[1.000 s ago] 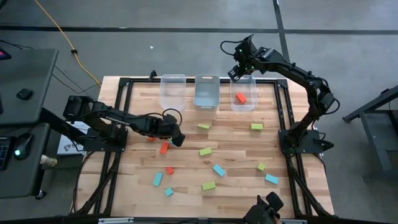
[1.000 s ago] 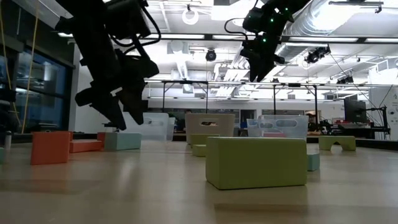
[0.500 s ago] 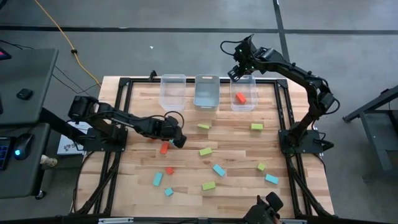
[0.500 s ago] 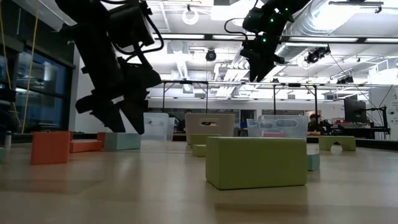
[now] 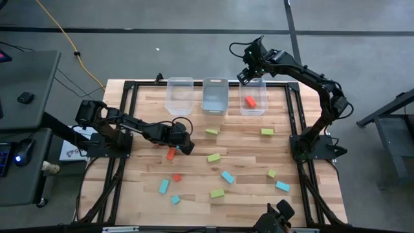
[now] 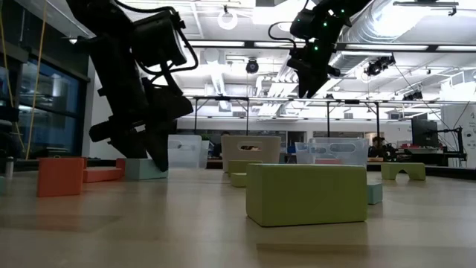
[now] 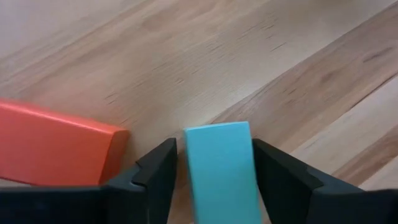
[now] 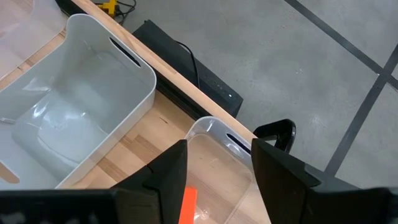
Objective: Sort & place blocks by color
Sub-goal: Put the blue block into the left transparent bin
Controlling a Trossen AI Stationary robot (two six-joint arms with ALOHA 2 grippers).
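My left gripper point(image 5: 185, 147) is low over the table's left middle, open. In the left wrist view its fingers point(image 7: 158, 171) stand on either side of a light blue block point(image 7: 219, 163) that lies flat on the wood. A strip of wood shows between the block and one finger. A red-orange bar point(image 7: 56, 152) lies just beside it, also seen in the high view point(image 5: 171, 154). My right gripper point(image 5: 246, 76) hangs open and empty above the right clear bin point(image 5: 258, 109), which holds one red-orange block point(image 5: 250, 101).
Two more bins, a clear one on the left point(image 5: 180, 95) and a grey one in the middle point(image 5: 214, 96), stand along the far edge. Green blocks point(image 5: 213, 157) point(image 5: 266, 132), blue blocks point(image 5: 227, 176) point(image 5: 164, 186) and red ones point(image 5: 176, 177) lie scattered over the middle and near part of the table.
My left gripper has come down toward the table, ending low around the light blue block beside the red-orange bar. The blocks have stayed in place.
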